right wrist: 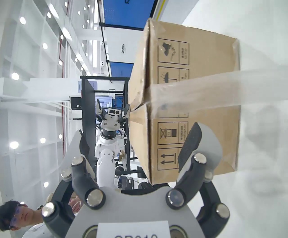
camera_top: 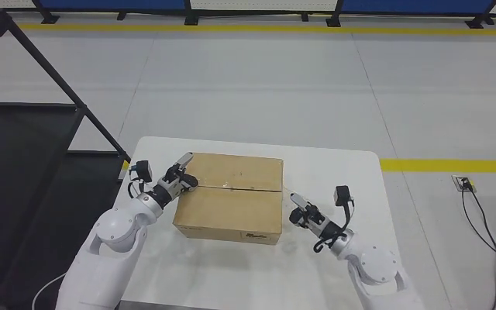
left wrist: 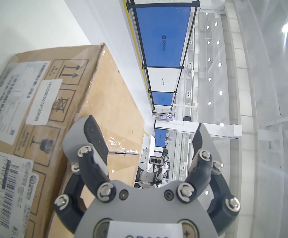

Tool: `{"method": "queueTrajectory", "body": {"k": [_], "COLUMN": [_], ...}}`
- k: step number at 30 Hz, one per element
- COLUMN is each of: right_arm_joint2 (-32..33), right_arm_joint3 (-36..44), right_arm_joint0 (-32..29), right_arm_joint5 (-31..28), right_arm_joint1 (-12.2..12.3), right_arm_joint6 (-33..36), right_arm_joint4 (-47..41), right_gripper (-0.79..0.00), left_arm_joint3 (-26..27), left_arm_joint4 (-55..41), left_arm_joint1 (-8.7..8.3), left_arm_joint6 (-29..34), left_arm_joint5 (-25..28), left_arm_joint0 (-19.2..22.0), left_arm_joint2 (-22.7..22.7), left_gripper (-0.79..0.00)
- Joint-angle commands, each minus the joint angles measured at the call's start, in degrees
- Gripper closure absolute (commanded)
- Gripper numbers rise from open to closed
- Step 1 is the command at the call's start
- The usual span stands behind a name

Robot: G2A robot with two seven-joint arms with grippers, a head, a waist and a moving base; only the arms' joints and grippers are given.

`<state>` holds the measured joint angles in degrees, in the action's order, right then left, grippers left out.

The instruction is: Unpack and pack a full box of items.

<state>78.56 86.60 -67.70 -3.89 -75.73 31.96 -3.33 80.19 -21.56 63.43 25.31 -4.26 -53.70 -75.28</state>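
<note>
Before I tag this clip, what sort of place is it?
Probably an industrial hall or robot test lab: a wide pale floor with a yellow line, blue panels, and a taped cardboard box on a white table.

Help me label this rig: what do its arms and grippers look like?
The arms are white, rounded shells with black wrist cables. The left gripper and right gripper have grey bodies, black links, silver screws, dark-padded jaws and a white label.

Industrial test hall, lab-type: sealed pale floor [camera_top: 256,85] marked with yellow lane lines [camera_top: 232,28], blue partition panels [left wrist: 162,33], ceiling spotlights [right wrist: 22,20], single white worktable [camera_top: 333,167].
</note>
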Motion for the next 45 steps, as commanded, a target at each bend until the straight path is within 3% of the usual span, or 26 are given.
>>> {"method": "queueTrajectory", "body": {"k": [1,7,20,35,45], "right_arm_joint2": [-0.6,-3.3,-10.2,-10.6,-13.0], "right_arm_joint3": [-0.5,-5.2,-14.2,-14.1,-22.6], "right_arm_joint0": [-0.4,-0.1,1.1,1.6,5.5], "right_arm_joint5": [0.0,-0.8,-14.0,-12.3,-24.9], "right_arm_joint1": [-0.2,-1.1,-4.4,-4.8,-7.2], "right_arm_joint6": [-2.4,-9.5,-32.0,-34.6,-37.8], "right_arm_joint4": [-0.3,-3.0,-7.0,-7.9,-15.2], "right_gripper": [-0.785,-0.785,-0.785,-0.785,-0.785], "left_arm_joint3": [0.1,0.4,1.0,0.9,1.3], "left_arm_joint4": [0.2,0.5,1.5,2.0,2.0], "left_arm_joint1": [0.02,0.07,0.25,0.58,0.71], "left_arm_joint6": [0.1,0.2,0.4,0.3,0.0], "left_arm_joint5": [-0.1,-0.1,-0.8,-0.9,-1.1], "left_arm_joint0": [0.0,-0.2,-0.4,-0.6,-0.9], "left_arm_joint2": [-0.1,-0.6,-0.8,-0.8,-1.4], "left_gripper": [-0.785,-0.785,-0.785,-0.785,-0.785]}}
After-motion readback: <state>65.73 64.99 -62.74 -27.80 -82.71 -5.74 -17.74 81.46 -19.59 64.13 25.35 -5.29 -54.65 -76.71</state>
